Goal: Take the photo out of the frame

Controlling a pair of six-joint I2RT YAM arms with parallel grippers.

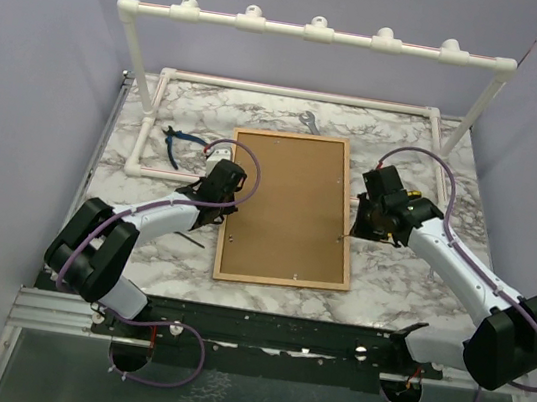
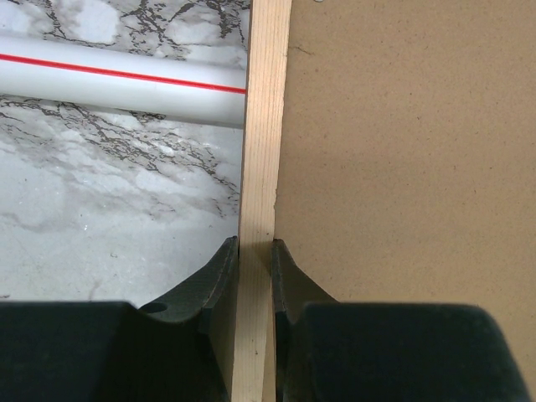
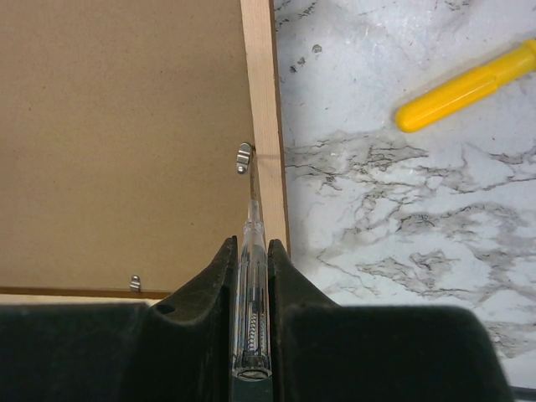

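The frame (image 1: pixel 287 209) lies face down on the marble table, its brown backing board (image 2: pixel 402 151) up. The photo is hidden under that board. My left gripper (image 2: pixel 255 247) is shut on the frame's left wooden border (image 2: pixel 264 126), one finger on each side of it, and stands at that left edge (image 1: pixel 229 195) in the top view. My right gripper (image 3: pixel 252 244), at the frame's right edge (image 1: pixel 358 225), is shut on a clear-handled screwdriver (image 3: pixel 252 293). The screwdriver's tip points at a small metal tab (image 3: pixel 244 157) beside the right border.
A white pipe rack (image 1: pixel 314 33) stands across the back, and its base pipe (image 2: pixel 126 84) runs just left of the frame. Blue pliers (image 1: pixel 178 145) lie left of the frame, and a wrench (image 1: pixel 309 119) behind it. A yellow tool handle (image 3: pixel 469 86) lies right of the frame. Another tab (image 3: pixel 134 283) sits near the frame's corner.
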